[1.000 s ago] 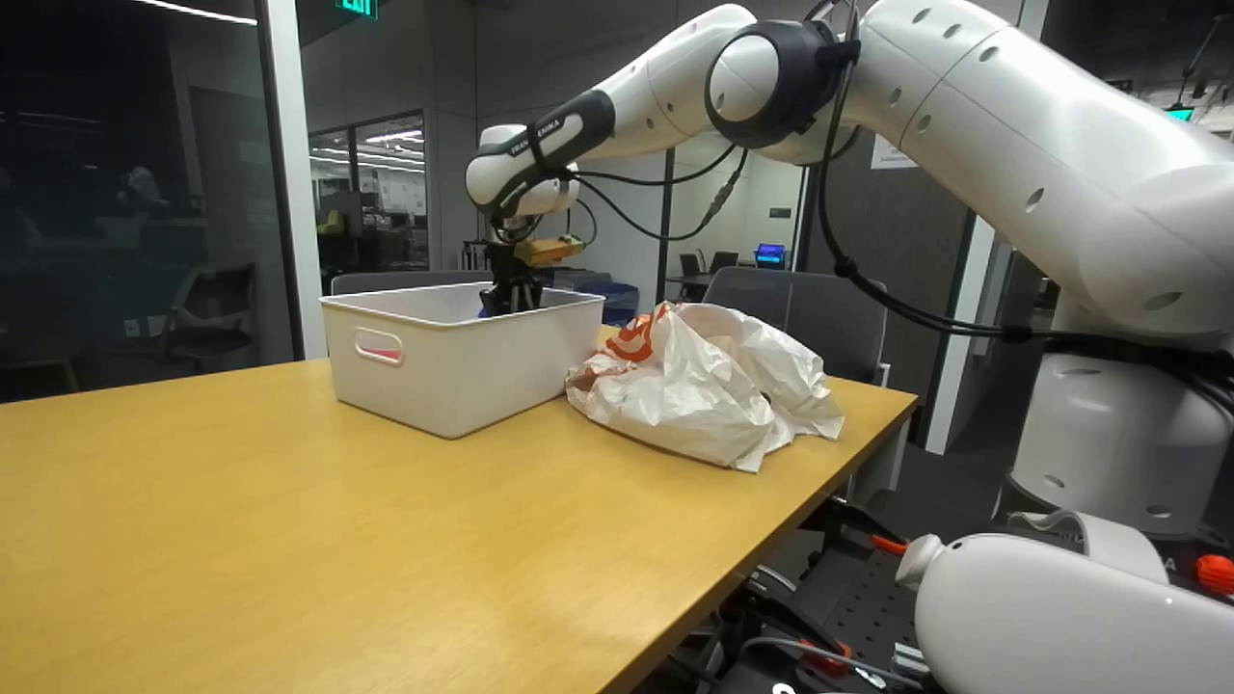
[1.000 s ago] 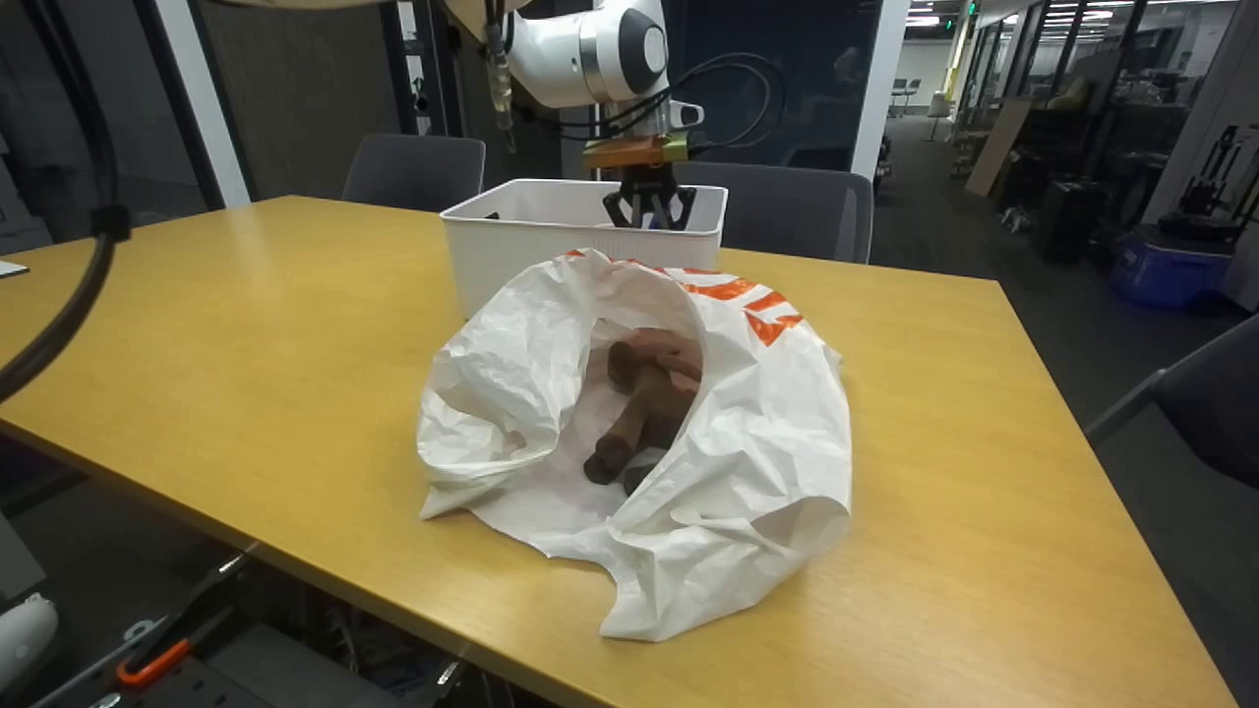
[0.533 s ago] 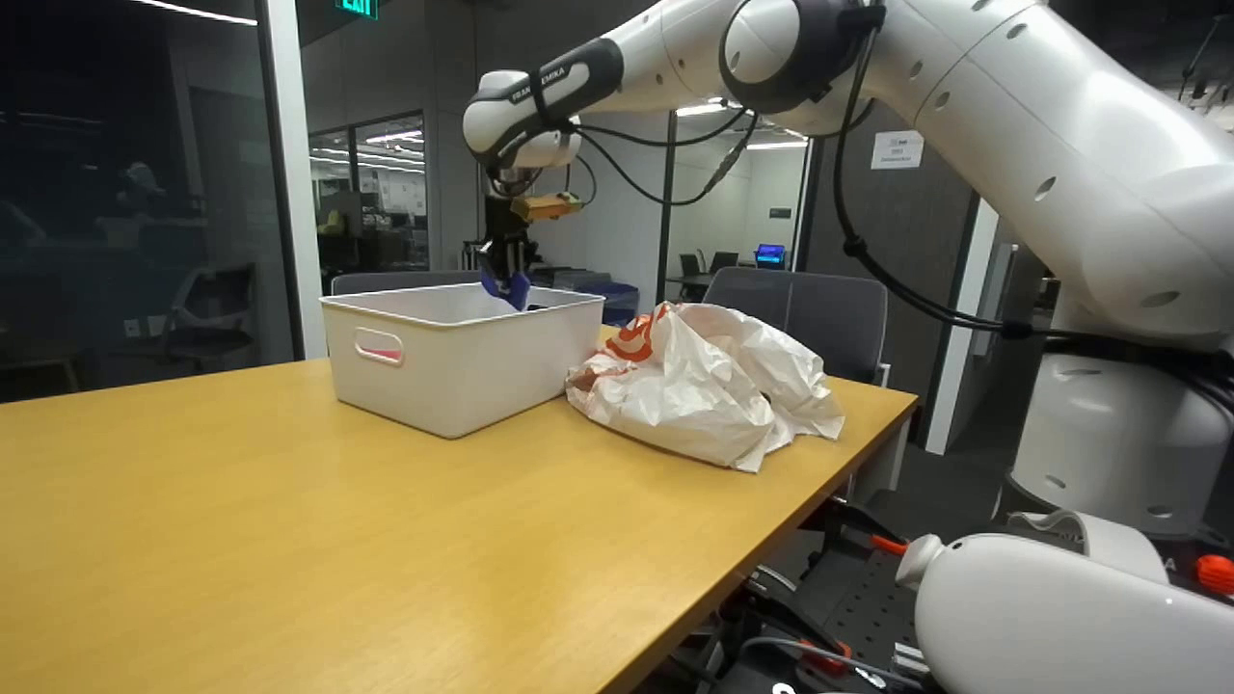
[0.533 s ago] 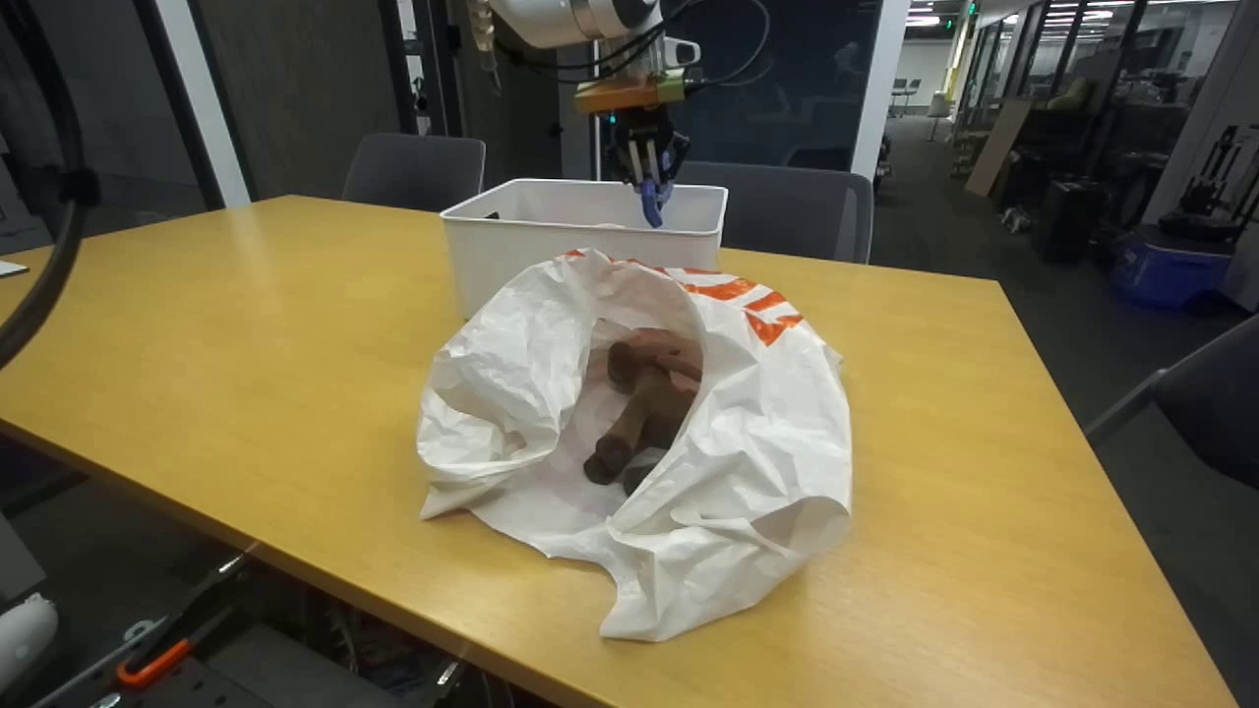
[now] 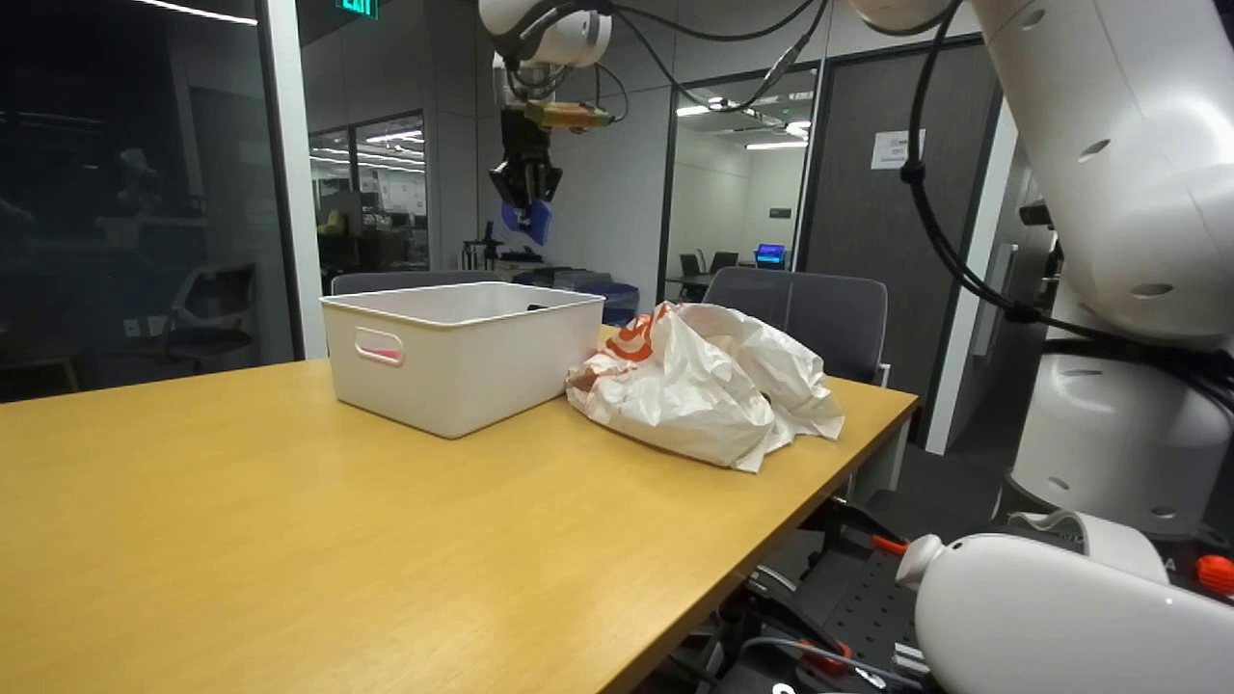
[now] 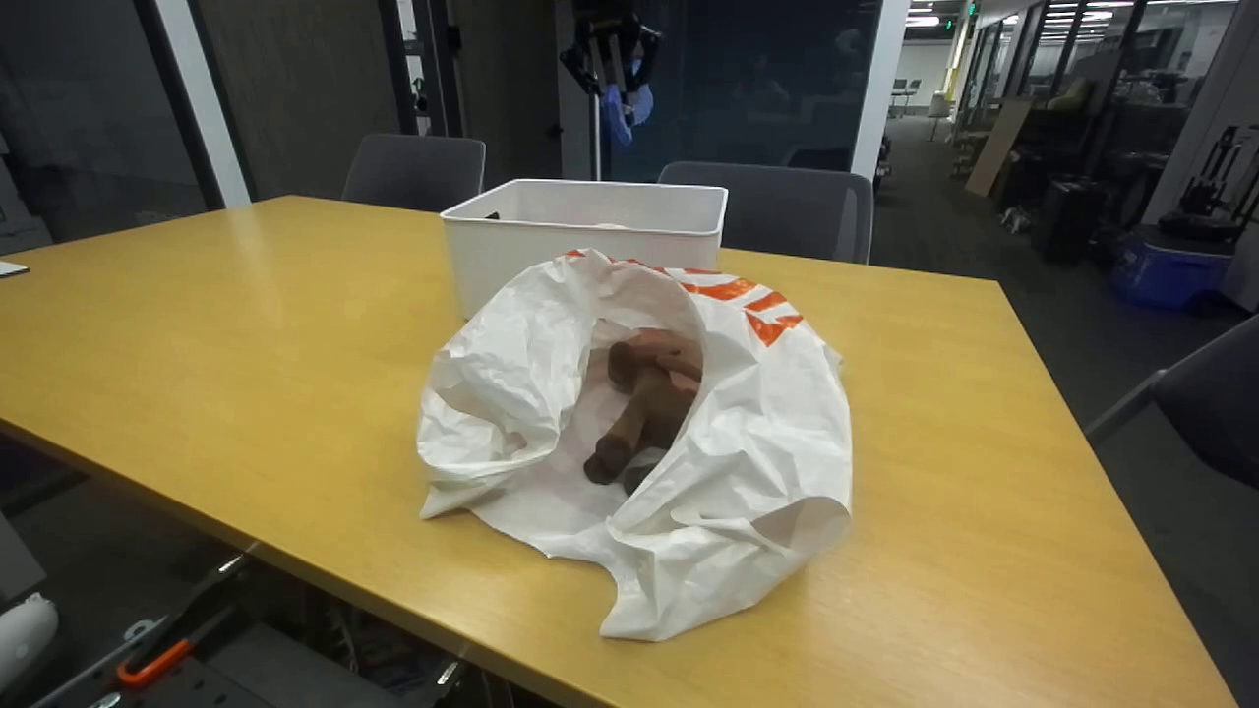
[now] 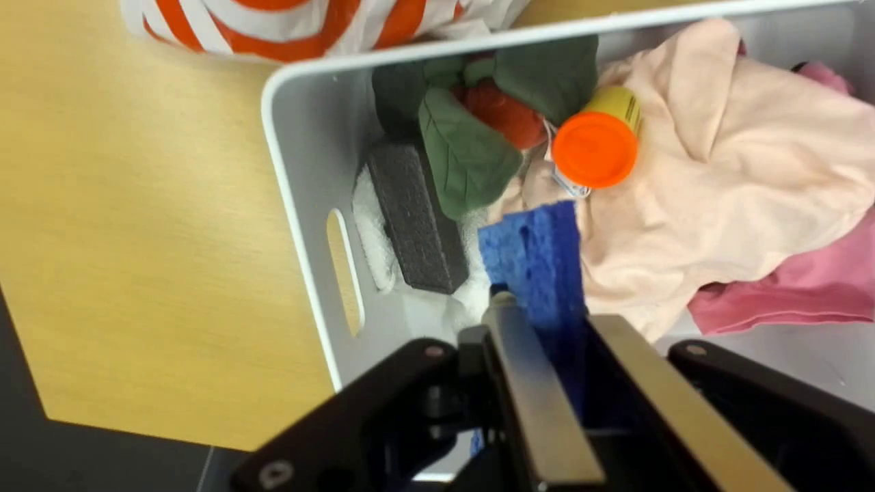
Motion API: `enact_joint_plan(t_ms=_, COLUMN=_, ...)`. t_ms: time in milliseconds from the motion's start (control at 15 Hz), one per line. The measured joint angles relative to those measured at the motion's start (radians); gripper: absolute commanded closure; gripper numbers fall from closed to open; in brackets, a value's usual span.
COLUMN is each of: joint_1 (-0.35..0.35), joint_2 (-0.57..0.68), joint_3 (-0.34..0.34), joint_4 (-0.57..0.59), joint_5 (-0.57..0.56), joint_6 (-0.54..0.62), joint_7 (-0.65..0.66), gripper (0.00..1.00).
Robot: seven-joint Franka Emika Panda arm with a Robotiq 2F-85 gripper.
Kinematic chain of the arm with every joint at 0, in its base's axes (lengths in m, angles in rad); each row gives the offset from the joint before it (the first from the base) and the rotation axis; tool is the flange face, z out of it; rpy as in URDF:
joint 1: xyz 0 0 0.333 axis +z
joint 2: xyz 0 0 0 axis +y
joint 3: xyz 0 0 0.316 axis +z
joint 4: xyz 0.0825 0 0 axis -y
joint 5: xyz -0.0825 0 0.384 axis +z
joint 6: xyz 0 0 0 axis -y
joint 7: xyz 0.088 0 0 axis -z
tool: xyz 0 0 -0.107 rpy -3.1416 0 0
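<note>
A hand is gripping a blue sponge above a white bin on the bench in an exterior view.
A plastic bag is lying just beside the bin, toward the bench's corner. In an exterior view, the bag is gaping around a brown object. In the wrist view, nearly closed jaws are pinching the sponge, an orange-lidded tub and peach cloth lying below.
</note>
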Motion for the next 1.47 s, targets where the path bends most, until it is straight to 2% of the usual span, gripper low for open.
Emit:
enact_joint_plan(t_ms=400, joint_1=0.02, joint_2=-0.292, joint_3=-0.005, joint_4=-0.294, joint_5=-0.039, joint_6=-0.269, joint_7=0.229, gripper=0.97)
enact_joint_plan(t_ms=600, joint_1=0.011, joint_2=-0.417, joint_3=-0.006, joint_4=-0.455, joint_5=-0.037, joint_6=-0.407, joint_7=0.306, gripper=0.97)
enact_joint_plan(t_ms=733, joint_1=-0.007, joint_2=-0.487, joint_3=-0.008, joint_4=-0.576, joint_5=-0.021, joint_6=-0.451, joint_7=0.339, gripper=0.97)
enact_joint_plan(t_ms=1067, joint_1=-0.077, joint_2=-0.54, joint_3=-0.035, joint_4=-0.847, joint_5=0.003, joint_6=-0.405, joint_7=0.403, gripper=0.97)
enact_joint_plan(t_ms=1267, joint_1=-0.119, joint_2=-0.514, joint_3=-0.059, joint_4=-0.963, joint_5=-0.004, joint_6=-0.28, joint_7=0.441, gripper=0.97)
enact_joint_plan(t_ms=1467, joint_1=-0.145, joint_2=-0.458, joint_3=-0.077, joint_4=-1.021, joint_5=-0.008, joint_6=-0.113, joint_7=0.464, gripper=0.97)
